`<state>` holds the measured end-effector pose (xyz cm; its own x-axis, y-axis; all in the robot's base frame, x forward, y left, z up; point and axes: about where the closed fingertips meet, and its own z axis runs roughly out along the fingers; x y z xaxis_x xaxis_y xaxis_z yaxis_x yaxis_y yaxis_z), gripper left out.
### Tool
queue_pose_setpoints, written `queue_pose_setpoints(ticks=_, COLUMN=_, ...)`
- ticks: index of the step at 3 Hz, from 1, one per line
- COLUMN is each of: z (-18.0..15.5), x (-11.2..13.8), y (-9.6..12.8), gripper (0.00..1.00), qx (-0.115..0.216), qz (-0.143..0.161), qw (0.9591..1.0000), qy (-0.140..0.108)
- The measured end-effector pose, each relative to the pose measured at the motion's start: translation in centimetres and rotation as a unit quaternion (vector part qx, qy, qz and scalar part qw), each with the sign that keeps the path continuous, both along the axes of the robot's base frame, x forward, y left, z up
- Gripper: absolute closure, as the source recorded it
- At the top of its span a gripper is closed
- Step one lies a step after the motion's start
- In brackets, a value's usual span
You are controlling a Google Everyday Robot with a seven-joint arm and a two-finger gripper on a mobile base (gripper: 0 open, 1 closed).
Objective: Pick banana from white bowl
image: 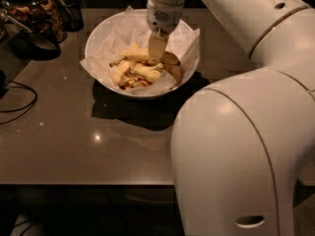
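The white bowl (101,33) stands at the back middle of the dark table, lined with crinkled white paper whose corners stick past the rim. In it lie yellow banana pieces and the long curved banana (132,54), its thin stem pointing left. My gripper (156,54) reaches straight down from above into the bowl, right at the banana's right end, among the pieces. A brownish curved piece (173,67) lies just right of the gripper. The contact between gripper and banana is hidden by the gripper itself.
Dark glass jars (37,6) with food stand at the back left, with a black scoop-like object (37,42) before them. A black cable (22,104) loops at the left edge. My own white arm (246,146) fills the right side. The table's front edge (83,183) runs low across the view.
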<state>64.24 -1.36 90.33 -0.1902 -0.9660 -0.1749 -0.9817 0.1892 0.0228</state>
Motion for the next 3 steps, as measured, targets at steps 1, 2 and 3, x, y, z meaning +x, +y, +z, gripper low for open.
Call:
queue_pose_setpoints(ticks=1, z=0.52, x=0.00, y=0.00, gripper=1.00, qx=0.000, qz=0.000, qw=1.0000, qy=0.000)
queue_pose_setpoints(ticks=2, z=0.00, x=0.00, y=0.00, gripper=1.00, qx=0.000, qz=0.000, qw=1.0000, qy=0.000)
queue_pose_setpoints(ticks=3, z=-0.01, x=0.00, y=0.00, gripper=1.00, qx=0.000, qz=0.000, qw=1.0000, qy=0.000)
